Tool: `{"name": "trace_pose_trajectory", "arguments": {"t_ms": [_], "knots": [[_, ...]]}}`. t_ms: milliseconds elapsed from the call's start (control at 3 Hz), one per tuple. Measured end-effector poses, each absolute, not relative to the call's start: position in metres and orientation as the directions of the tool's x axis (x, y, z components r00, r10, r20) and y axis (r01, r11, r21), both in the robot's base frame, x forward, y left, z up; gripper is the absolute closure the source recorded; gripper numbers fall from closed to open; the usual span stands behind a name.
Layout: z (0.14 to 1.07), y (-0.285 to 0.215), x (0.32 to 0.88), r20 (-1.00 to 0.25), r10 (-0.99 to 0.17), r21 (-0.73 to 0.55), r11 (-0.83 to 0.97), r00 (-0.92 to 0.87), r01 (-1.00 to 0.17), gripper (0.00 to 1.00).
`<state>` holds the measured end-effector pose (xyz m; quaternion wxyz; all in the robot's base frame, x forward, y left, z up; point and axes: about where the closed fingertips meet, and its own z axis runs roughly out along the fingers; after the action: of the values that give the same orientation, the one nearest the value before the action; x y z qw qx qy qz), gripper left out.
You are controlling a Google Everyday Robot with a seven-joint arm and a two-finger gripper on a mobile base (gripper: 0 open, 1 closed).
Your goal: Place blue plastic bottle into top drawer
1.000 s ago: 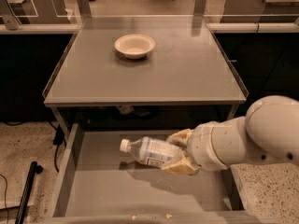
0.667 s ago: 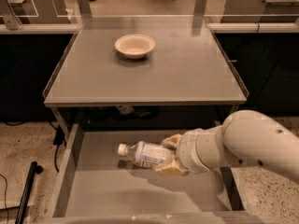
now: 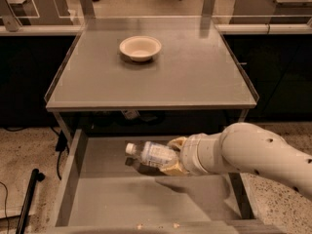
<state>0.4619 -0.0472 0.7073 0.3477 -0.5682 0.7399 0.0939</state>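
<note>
Blue plastic bottle point(image 3: 152, 153) lies nearly level in the gripper point(image 3: 172, 156), whose cream fingers point(image 3: 178, 142) are clamped across its base end, one above and one below. The bottle's body and white cap point(image 3: 129, 148) stick out from the gripper toward the left of the view, the cap tipped slightly upward. Directly under the gripper and bottle is the top drawer point(image 3: 69, 184), pulled out toward the camera, with its flat grey bottom exposed. A dark shadow point(image 3: 141, 168) sits on that bottom just below the bottle; whether the bottle touches the drawer floor cannot be told. The white arm point(image 3: 253, 152) reaches the gripper from the right of the view, crossing above the drawer's right wall.

Above and behind the gripper is the grey worktop point(image 3: 195, 77), its front edge overhanging the drawer's back. A cream bowl point(image 3: 140, 48) stands upright on the worktop's far half, well apart from the gripper and slightly to its left. Far to the gripper's lower left, outside the drawer, a black rod point(image 3: 27, 201) leans over the speckled floor point(image 3: 29, 150).
</note>
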Motion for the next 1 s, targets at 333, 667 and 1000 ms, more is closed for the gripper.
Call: {"name": "trace_pose_trajectory", "arguments": {"t_ms": [333, 667, 1000], "knots": [[0.687, -0.049, 0.469, -0.61, -0.782, -0.248, 0.339, -0.125, -0.907, 1.0], [0.659, -0.053, 0.473, -0.602, -0.785, -0.226, 0.342, -0.145, -0.912, 1.0], [0.638, -0.055, 0.475, -0.594, -0.788, -0.211, 0.347, -0.162, -0.914, 1.0]]}}
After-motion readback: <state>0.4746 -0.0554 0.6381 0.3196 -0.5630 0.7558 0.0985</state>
